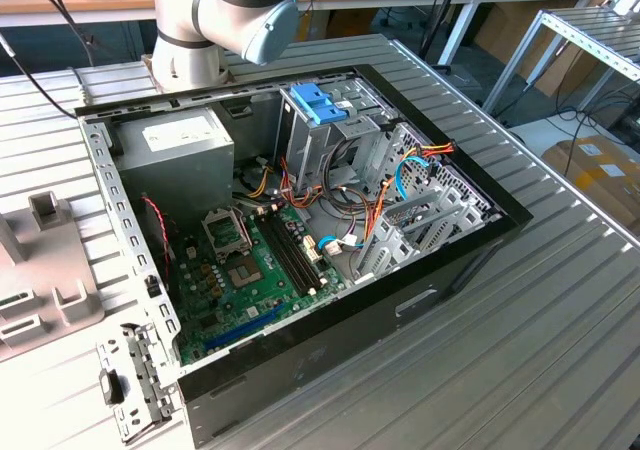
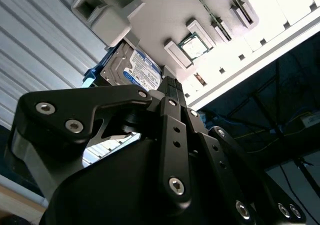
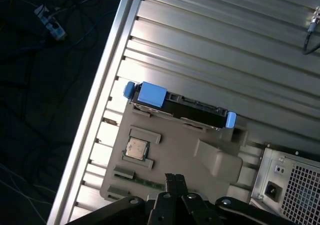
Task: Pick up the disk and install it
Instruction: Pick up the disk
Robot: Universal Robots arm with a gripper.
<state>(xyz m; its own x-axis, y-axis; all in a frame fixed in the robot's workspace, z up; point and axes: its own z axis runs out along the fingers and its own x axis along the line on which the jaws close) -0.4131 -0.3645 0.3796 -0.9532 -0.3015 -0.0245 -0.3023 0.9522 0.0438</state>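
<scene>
Black metal gripper [image 3: 174, 177]: jaws pressed together, empty | dark blue-railed rectangular disk [image 3: 194, 110] at grey plastic tray's [image 3: 175, 145] edge | exterior view: tray at 9 o'clock of open black computer case [image 1: 330, 330]

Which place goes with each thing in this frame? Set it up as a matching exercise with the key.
Things:
1. disk
2. processor chip
3. blue bracket
4. power supply

Places:
A. on top of the drive cage
B. in a square pocket of the grey tray
C. along the grey tray's edge, on the side facing the ribbed table
D. in a corner of the open case

Pairs: 1-C, 2-B, 3-A, 4-D
</scene>
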